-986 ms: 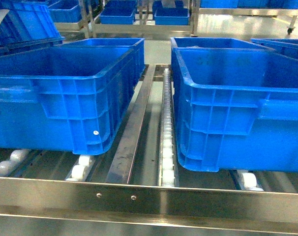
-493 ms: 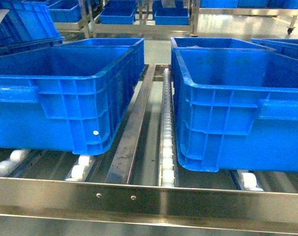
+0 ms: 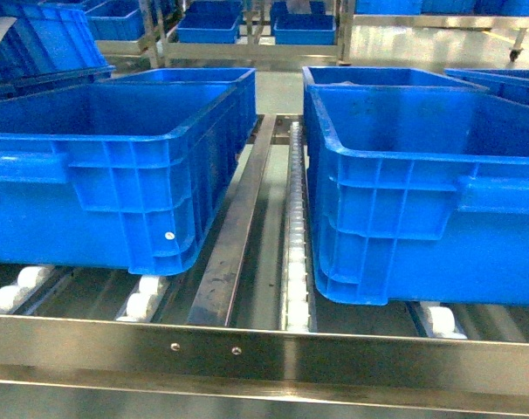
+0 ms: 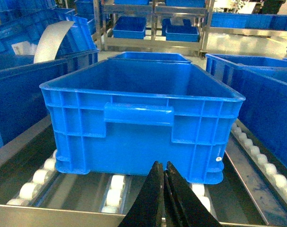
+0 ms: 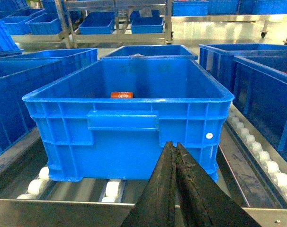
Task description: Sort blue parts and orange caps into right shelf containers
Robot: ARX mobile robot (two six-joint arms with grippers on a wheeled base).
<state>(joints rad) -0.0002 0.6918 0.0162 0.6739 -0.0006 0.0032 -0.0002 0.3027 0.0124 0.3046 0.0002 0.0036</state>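
Two large blue containers sit on the steel shelf: the left bin and the right bin. In the right wrist view an orange rectangular piece lies inside the bin near its far wall. My right gripper is shut and empty, low in front of that bin. The left wrist view shows my left gripper shut and empty before the other bin, whose visible inside holds nothing. No blue parts are in view. Neither gripper shows in the head view.
White roller tracks and a steel divider run between the bins. The riveted front rail crosses the foreground. More blue bins flank both sides, with racks of bins across the aisle.
The head view has drifted very slightly; the bins and shelf stand as before.
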